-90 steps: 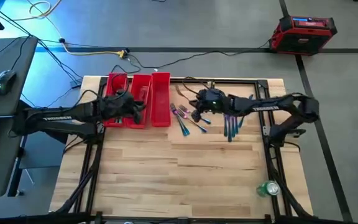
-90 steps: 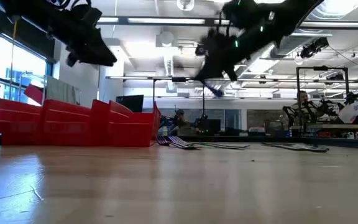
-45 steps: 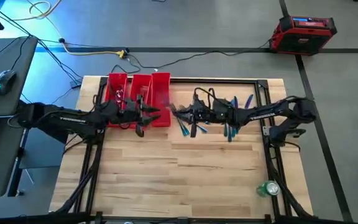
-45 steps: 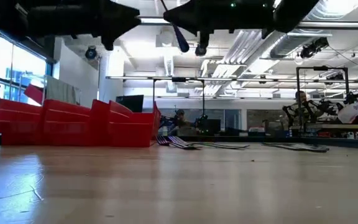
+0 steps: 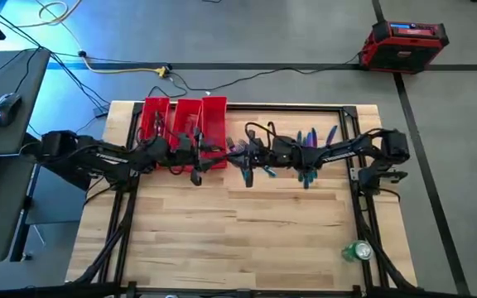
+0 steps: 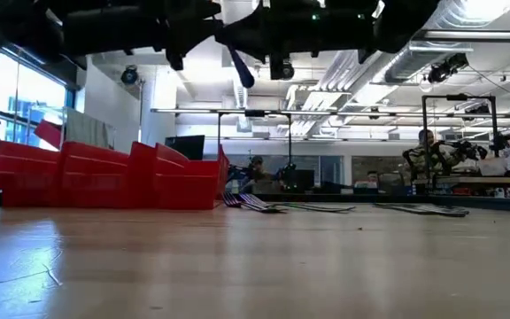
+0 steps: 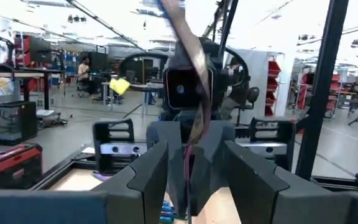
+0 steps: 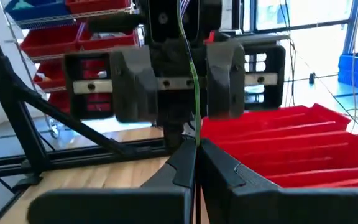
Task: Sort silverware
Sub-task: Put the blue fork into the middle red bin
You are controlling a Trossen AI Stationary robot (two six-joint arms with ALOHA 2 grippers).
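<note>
Handover above tabletop's far edge beside red tray [image 5: 214,108]: right gripper [image 8: 194,149] clenched on utensil [image 7: 195,118], left gripper [image 7: 191,169] spread around it; close left squarely before loosening right

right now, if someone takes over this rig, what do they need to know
Right gripper: shut on one slim utensil, held in the air just right of the red tray.
Left gripper: open, facing the right one, fingers either side of that utensil, not closed on it.
Loose silverware: two clusters on the table, right of the tray.
Done: the tray's contents cannot be made out.
Left: finish what looks like a handover, place this piece, then sort the rest.
</note>
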